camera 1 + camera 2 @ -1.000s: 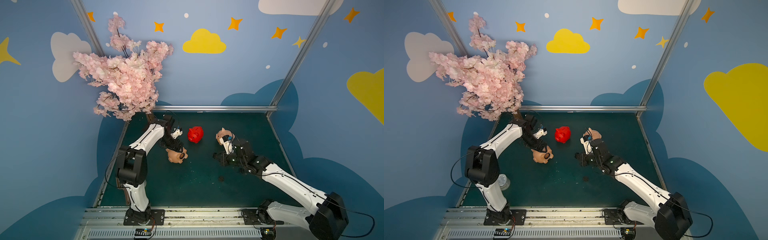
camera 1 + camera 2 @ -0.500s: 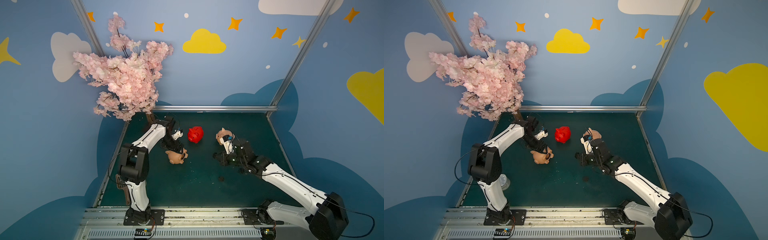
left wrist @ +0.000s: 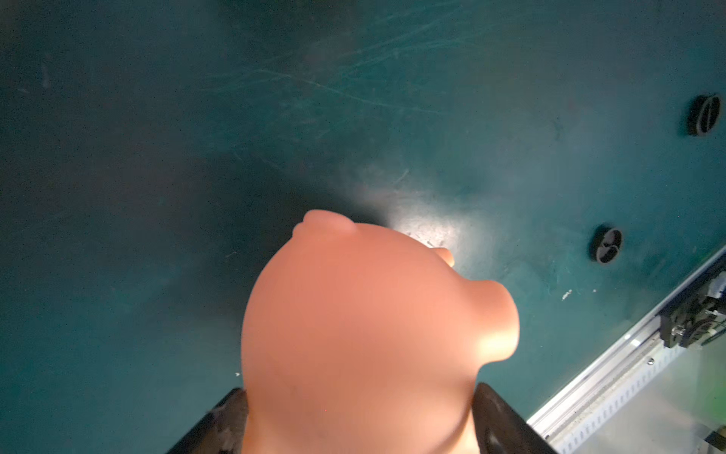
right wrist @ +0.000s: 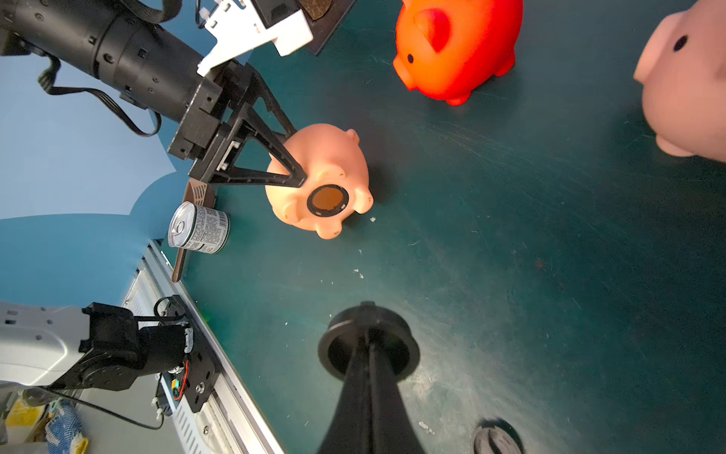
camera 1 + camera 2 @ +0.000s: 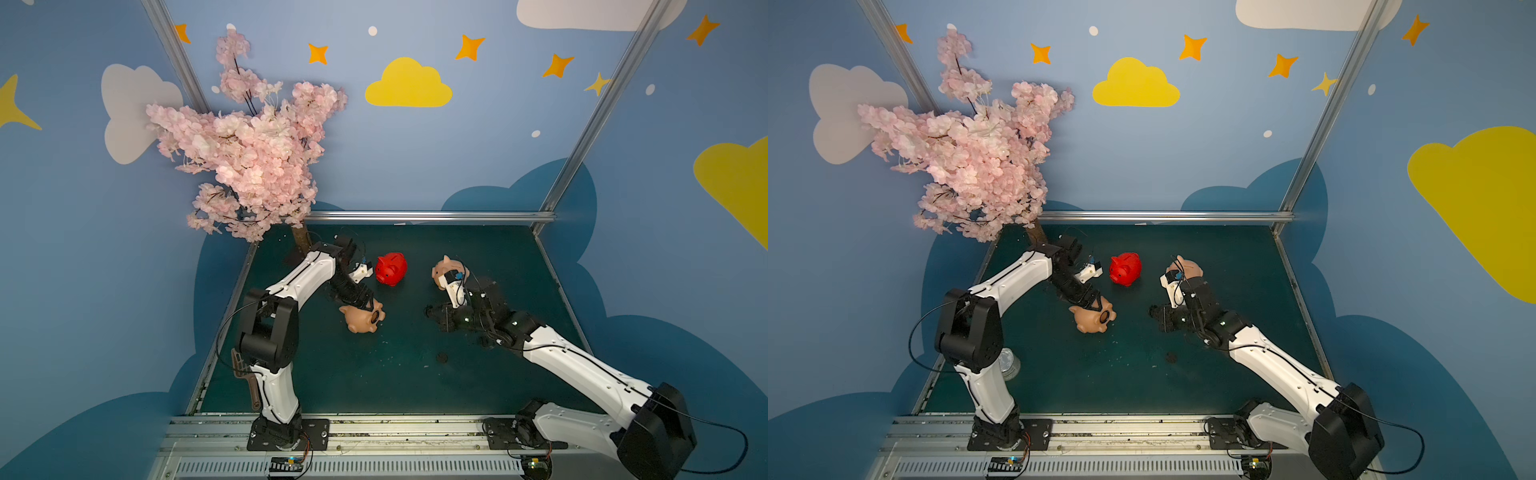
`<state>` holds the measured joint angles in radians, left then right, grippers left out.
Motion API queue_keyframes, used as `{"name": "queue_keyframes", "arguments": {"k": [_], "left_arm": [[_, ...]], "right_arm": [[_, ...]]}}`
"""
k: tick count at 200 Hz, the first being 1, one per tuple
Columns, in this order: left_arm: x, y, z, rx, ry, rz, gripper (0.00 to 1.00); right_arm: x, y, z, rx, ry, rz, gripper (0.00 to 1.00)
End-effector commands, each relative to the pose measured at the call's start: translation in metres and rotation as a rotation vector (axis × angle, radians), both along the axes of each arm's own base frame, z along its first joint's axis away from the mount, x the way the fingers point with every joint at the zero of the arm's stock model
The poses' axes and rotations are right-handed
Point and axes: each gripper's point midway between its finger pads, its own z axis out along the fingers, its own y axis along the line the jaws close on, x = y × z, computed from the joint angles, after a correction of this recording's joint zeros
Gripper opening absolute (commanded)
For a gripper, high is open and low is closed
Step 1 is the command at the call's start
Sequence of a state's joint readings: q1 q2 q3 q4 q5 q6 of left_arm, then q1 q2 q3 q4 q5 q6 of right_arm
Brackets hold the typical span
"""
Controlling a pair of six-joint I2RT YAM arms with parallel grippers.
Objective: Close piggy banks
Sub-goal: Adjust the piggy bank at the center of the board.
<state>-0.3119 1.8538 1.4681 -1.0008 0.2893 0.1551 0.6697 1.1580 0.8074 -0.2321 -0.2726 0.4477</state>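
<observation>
A pink blossom tree (image 5: pixel 249 158) stands far to the left of the red pig (image 5: pixel 390 269) and behind it, at the back corner of the green table (image 5: pixel 374 386). A tin can (image 4: pixel 198 228) stands upright well left of the red pig, near the table's front edge.

The left gripper (image 5: pixel 368 306) reaches down just left of the red pig and a little nearer the front. Its jaws stand fairly wide, one on each side of a peach pig (image 5: pixel 359 321). In the left wrist view both fingers (image 3: pixel 501 424) lie against the pig's flanks. This pig is held tipped on its side above the table, close to the red pig but apart from it. Its belly faces the right arm, with a round hole (image 4: pixel 328 199) ringed in black.

The red pig stands on its feet near the middle of the table, untouched by either arm.

A paler pink pig (image 5: pixel 445 266) sits to the right of the red pig, about level with it; the right wrist's camera mount partly covers it in both top views.

The right gripper (image 4: pixel 367 346) hovers right of the red pig and nearer the front, its jaws pinched tight on a black plug (image 4: pixel 338 353) at their tips. A second plug (image 5: pixel 441 357) lies loose on the table, farther forward.
</observation>
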Motion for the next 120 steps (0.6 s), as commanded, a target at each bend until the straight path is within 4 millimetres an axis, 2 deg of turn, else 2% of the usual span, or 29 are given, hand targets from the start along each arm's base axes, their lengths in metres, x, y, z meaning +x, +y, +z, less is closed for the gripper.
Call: {"name": "queue_keyframes", "arguments": {"k": [1, 26, 68, 120], "left_arm": [[-0.020, -0.010, -0.001, -0.039, 0.070, 0.014, 0.86], [-0.029, -0.016, 0.001, -0.028, 0.076, 0.027, 0.87], [-0.034, -0.019, 0.012, -0.021, 0.035, 0.061, 0.95], [-0.035, -0.016, 0.005, 0.024, 0.006, 0.075, 0.99]], "right_arm": [[0.000, 0.002, -0.007, 0.010, 0.027, 0.007, 0.00], [-0.001, 0.005, -0.008, 0.011, 0.039, 0.017, 0.00], [-0.004, 0.008, -0.009, 0.034, 0.039, 0.040, 0.00], [-0.005, 0.008, -0.011, 0.041, 0.037, 0.039, 0.00]]}}
